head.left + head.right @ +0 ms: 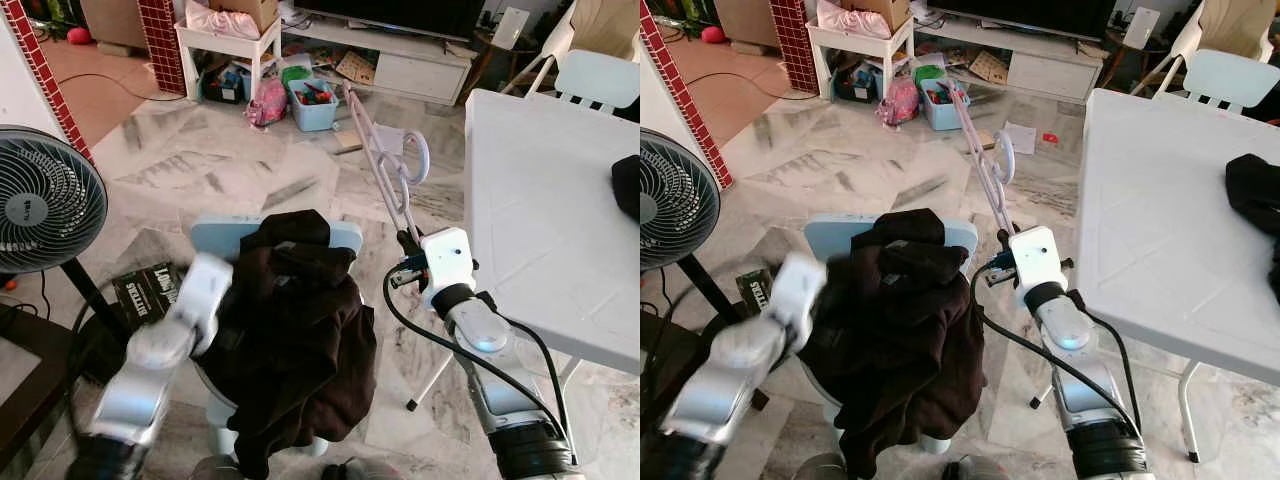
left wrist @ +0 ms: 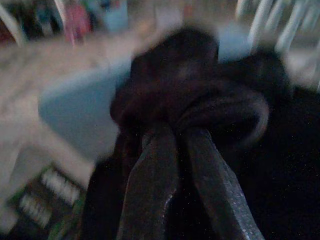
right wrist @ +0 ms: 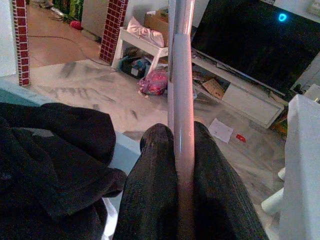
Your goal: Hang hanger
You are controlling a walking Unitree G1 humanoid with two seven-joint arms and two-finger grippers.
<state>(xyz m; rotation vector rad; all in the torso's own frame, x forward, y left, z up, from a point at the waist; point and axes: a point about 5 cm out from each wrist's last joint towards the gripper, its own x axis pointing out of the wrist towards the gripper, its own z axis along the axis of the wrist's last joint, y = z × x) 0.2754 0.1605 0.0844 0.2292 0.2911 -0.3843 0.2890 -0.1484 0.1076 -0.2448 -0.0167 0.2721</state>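
So the biggest thing in front of the robot is the white folding table (image 1: pixel 540 220) on its right, then a light blue chair (image 1: pixel 215 235) with one dark brown garment (image 1: pixel 295 340) heaped over its back. One standing fan (image 1: pixel 40 205) sits off to the left.

The right gripper (image 3: pixel 182 165) has the hanger (image 1: pixel 385 160) pinched tight between its two black fingers, gripping it by one end so the rest sticks up and away over the floor, hook (image 1: pixel 418 158) about midway along. There's just the one hanger, pale pink-white plastic, held between chair and table.

It looks light and stiff, probably a bit slick, so I'd guess it could swivel in that grip since it's held far from its middle. Grabbing nearer the hook would likely steady it.

The left gripper (image 2: pixel 172 145) is right up against the bunched cloth at the chair top, fingers close together. The wrist picture is blurry, but I can still see they've got fabric between them.
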